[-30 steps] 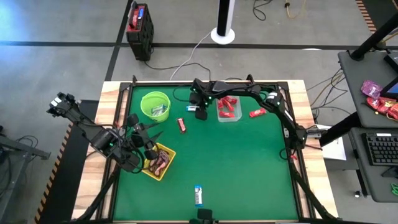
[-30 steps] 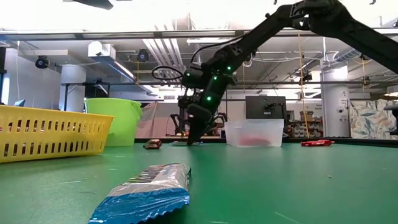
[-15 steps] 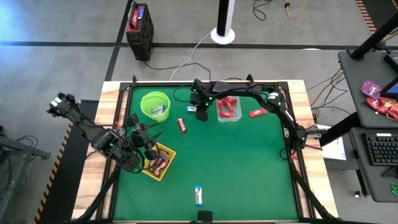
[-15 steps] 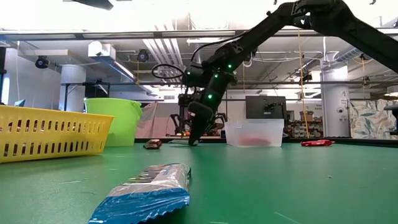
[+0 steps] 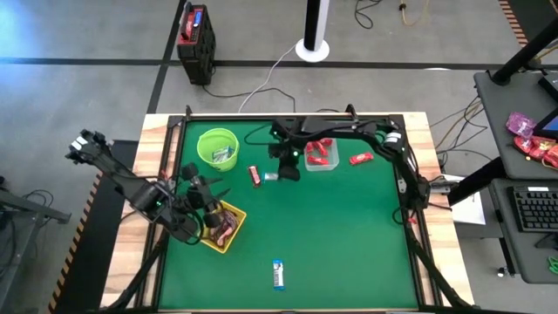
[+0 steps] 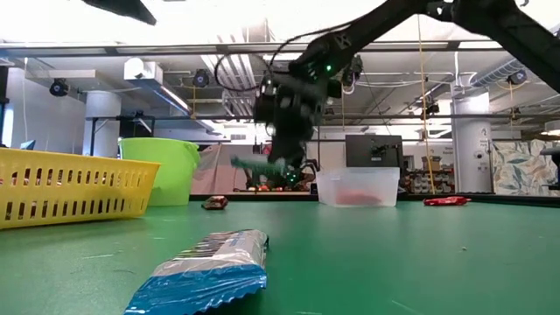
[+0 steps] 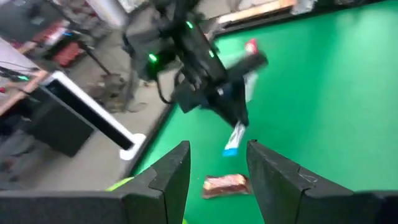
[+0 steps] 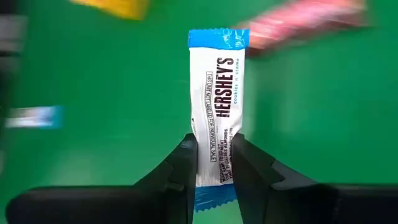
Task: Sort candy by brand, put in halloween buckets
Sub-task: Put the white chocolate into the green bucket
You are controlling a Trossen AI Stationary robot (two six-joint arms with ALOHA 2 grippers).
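Observation:
My right gripper (image 5: 281, 171) is shut on a blue-and-white candy bar (image 8: 216, 106), held above the table's far middle between the lime-green bucket (image 5: 217, 147) and the clear tub (image 5: 320, 153), which holds red candies. My left gripper (image 7: 217, 174) is open over the yellow basket (image 5: 228, 237), which holds dark maroon candies. A maroon bar (image 5: 255, 175), a red bar (image 5: 361, 159) and another blue-and-white bar (image 5: 278, 274) lie flat on the green table. My right gripper pinches the blue-and-white bar between its two fingers by its long edges, close to one end (image 8: 214, 163). The rest of the bar sticks out past the fingertips, in line with them. The bar (image 6: 254, 164) is lifted clear of the table.
The table has a raised black frame (image 5: 410, 187) around the green mat. Cables and a dark box (image 5: 195, 35) lie on the floor beyond the far edge. Open green surface spreads over the near right half.
My right gripper has shut on the blue-and-white bar that lay near the clear tub and has lifted it off the table. It has come a little toward the near edge and has turned, so the bar now sticks out sideways.

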